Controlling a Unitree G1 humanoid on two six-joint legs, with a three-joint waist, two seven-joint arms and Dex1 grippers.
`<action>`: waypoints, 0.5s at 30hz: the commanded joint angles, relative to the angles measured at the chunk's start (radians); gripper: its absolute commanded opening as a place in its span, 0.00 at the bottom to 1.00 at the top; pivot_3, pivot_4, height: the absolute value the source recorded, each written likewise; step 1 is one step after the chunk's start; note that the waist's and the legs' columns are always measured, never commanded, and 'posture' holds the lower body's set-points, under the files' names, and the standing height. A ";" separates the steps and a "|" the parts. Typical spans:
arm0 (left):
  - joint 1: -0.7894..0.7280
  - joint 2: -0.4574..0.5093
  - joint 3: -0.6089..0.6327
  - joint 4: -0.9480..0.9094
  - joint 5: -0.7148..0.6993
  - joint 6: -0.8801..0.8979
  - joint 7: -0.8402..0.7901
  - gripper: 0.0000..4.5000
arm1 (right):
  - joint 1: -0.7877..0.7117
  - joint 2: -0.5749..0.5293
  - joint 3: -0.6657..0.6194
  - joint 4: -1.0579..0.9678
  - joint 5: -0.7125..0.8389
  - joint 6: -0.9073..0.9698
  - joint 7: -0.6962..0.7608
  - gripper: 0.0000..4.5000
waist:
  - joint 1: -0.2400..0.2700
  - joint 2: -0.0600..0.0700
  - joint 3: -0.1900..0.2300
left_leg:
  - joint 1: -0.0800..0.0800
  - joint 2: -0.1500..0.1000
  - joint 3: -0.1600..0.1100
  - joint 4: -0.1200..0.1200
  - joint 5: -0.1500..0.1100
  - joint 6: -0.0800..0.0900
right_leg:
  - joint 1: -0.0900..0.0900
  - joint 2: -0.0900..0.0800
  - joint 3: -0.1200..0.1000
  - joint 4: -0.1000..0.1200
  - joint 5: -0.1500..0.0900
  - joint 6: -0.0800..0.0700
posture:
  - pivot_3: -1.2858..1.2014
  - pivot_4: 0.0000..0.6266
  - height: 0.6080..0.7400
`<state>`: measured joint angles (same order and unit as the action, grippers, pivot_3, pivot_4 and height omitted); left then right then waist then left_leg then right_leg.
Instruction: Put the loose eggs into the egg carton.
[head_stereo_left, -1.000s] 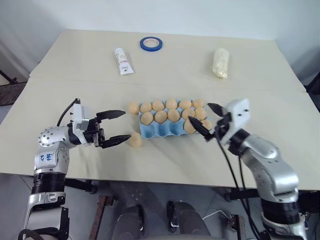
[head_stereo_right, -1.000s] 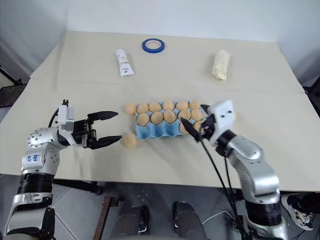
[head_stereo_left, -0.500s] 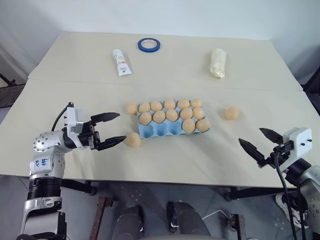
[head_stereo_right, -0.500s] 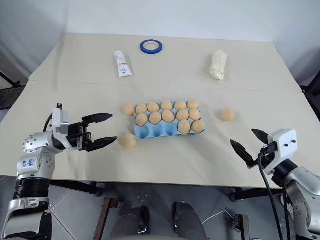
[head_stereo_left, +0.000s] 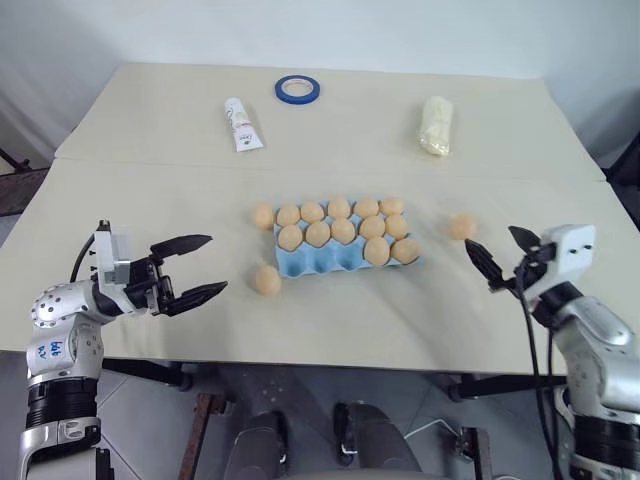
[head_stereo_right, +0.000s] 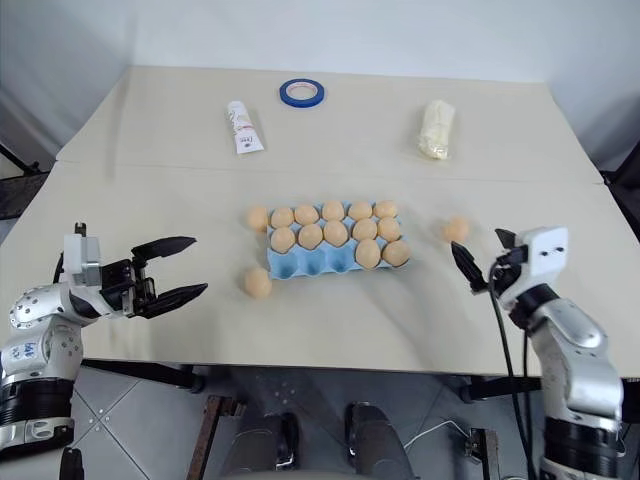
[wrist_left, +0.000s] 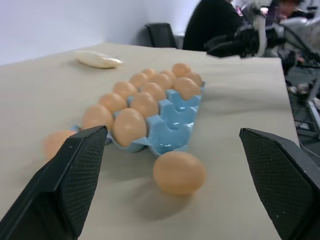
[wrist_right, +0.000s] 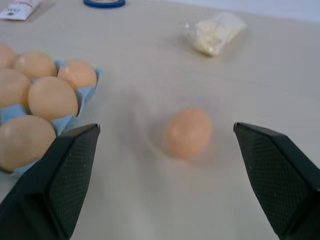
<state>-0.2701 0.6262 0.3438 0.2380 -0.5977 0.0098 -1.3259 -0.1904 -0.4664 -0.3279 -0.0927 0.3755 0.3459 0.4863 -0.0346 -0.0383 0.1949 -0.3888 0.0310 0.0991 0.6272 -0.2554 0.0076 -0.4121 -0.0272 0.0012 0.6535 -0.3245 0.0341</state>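
The light blue egg carton (head_stereo_left: 322, 262) lies mid-table, its back two rows full and two eggs at the right end of the front row. Three loose eggs lie on the table. One touches the carton's far left corner (head_stereo_left: 263, 216). One sits in front of its left end (head_stereo_left: 267, 280), also (wrist_left: 179, 171). One lies to its right (head_stereo_left: 462, 227), also (wrist_right: 188, 132). My left gripper (head_stereo_left: 216, 264) stands open and empty, a short way left of the front egg. My right gripper (head_stereo_left: 490, 238) is open and empty, just right of the right-hand egg.
A blue tape ring (head_stereo_left: 298, 88), a white tube (head_stereo_left: 240, 123) and a pale lumpy bag (head_stereo_left: 435, 125) lie along the far part of the table. The table's front edge (head_stereo_left: 330, 362) runs just below both grippers.
My right gripper left the carton's right end, swung out right, then came back in beside the right-hand egg it had covered. My left gripper drew back left from the front egg.
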 joint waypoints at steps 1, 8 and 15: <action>0.010 -0.002 0.018 -0.047 -0.037 -0.005 -0.007 1.00 | -0.108 0.022 0.037 0.128 -0.069 -0.060 -0.069 1.00 | 0.000 0.000 0.000 | -0.001 0.000 0.000 0.000 0.000 0.000 | 0.000 0.000 0.000 0.000 0.000 0.000 | 0.52 0.24 1.00; 0.014 0.010 0.006 -0.067 -0.045 0.012 -0.025 1.00 | -0.248 0.036 0.095 0.372 -0.164 -0.161 -0.115 1.00 | 0.001 0.000 0.000 | -0.001 0.000 0.000 0.000 0.000 0.000 | 0.000 0.000 0.000 0.000 0.000 0.000 | 0.52 0.24 1.00; 0.045 0.010 0.011 -0.061 -0.042 0.015 -0.028 1.00 | -0.325 0.055 0.119 0.513 -0.210 -0.243 -0.150 0.96 | -0.016 0.001 0.000 | -0.001 0.000 0.000 0.000 0.000 0.000 | 0.000 0.000 0.000 0.001 0.000 0.000 | 0.52 0.24 1.00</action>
<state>-0.2303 0.6290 0.3429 0.2049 -0.6229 0.0254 -1.3514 -0.4982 -0.4102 -0.2006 0.4168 0.1749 0.1402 0.3550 -0.0507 -0.0378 0.1952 -0.3893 0.0309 0.0994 0.6274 -0.2553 0.0078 -0.4125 -0.0272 0.0009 0.6543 -0.3245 0.0342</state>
